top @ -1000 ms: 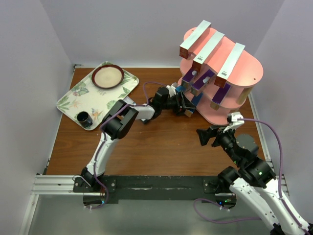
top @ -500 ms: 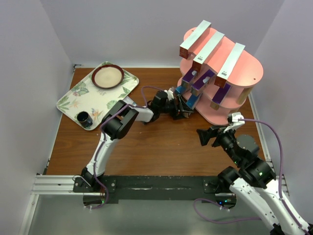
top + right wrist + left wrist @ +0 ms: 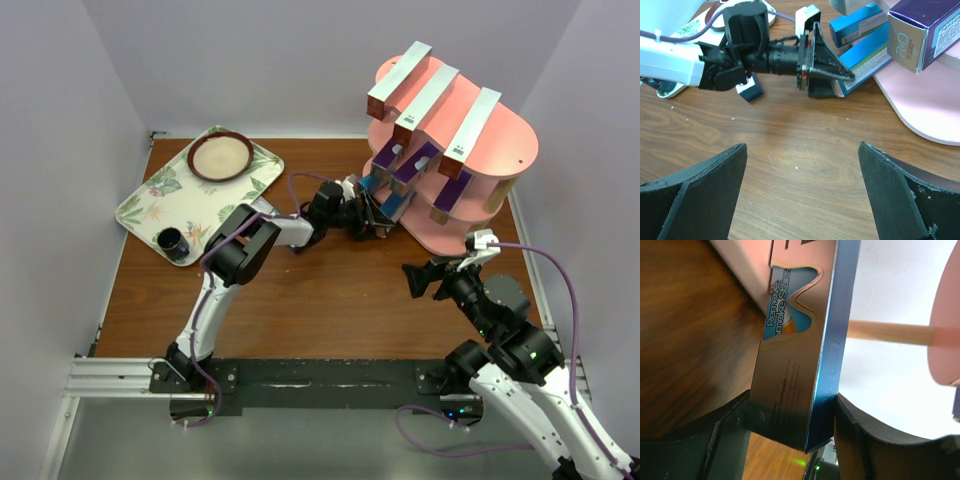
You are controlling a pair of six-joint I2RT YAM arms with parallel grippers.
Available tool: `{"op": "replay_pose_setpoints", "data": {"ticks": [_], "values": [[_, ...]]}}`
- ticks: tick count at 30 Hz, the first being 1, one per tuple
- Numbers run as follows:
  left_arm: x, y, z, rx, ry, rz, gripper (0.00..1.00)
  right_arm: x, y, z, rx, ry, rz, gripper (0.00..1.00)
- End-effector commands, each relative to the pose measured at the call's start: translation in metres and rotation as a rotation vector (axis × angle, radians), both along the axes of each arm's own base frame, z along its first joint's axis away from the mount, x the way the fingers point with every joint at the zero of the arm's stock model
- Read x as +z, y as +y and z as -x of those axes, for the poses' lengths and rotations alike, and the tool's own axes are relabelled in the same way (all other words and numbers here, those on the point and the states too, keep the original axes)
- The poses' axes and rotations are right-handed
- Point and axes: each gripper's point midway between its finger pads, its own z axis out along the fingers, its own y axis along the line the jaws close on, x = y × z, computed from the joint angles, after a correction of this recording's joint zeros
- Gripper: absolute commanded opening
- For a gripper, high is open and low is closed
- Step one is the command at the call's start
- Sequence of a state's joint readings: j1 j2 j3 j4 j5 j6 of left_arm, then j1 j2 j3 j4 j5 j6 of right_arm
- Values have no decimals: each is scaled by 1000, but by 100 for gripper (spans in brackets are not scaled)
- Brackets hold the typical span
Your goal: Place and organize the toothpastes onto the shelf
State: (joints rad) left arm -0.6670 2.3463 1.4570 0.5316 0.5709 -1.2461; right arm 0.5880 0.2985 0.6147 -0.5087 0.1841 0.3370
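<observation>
Grips one blue toothpaste box in the left gripper, pinched between both fingers, far end reaching the bottom board of the pink shelf beside a second blue box. Carries three silver-white boxes on top and three purple boxes on the middle board. Hangs the right gripper over the table, fingers spread wide, holding nothing. Far left: one floral tray, one plate, one dark cup.

The blue toothpaste box in the left wrist view is showing "Remove Smoke Stains" in pale letters (running lengthwise along its face); the finer print beneath is coming out too small to read. The purple box is displaying "R.O" on its end flap.
</observation>
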Motion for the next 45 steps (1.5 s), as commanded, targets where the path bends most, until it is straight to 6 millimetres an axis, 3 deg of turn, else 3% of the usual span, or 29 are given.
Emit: {"op": "replay_pose_setpoints", "data": {"ticks": [1, 10, 20, 33, 38, 45], "values": [[53, -5, -27, 13, -129, 34, 56, 3, 1, -1, 7, -16, -1, 97], [45, -2, -55, 44, -170, -55, 57, 3, 1, -1, 8, -18, 0, 97], [27, -3, -56, 79, -180, -93, 58, 2, 1, -1, 9, -14, 1, 97], [17, -11, -55, 70, -168, -101, 73, 1, 2, -1, 11, -12, 1, 97], [28, -4, -50, 82, -191, -110, 85, 2, 1, -1, 7, -15, 0, 97], [50, 13, -38, 122, -234, -104, 92, 2, 1, -1, 8, -14, 2, 97]]}}
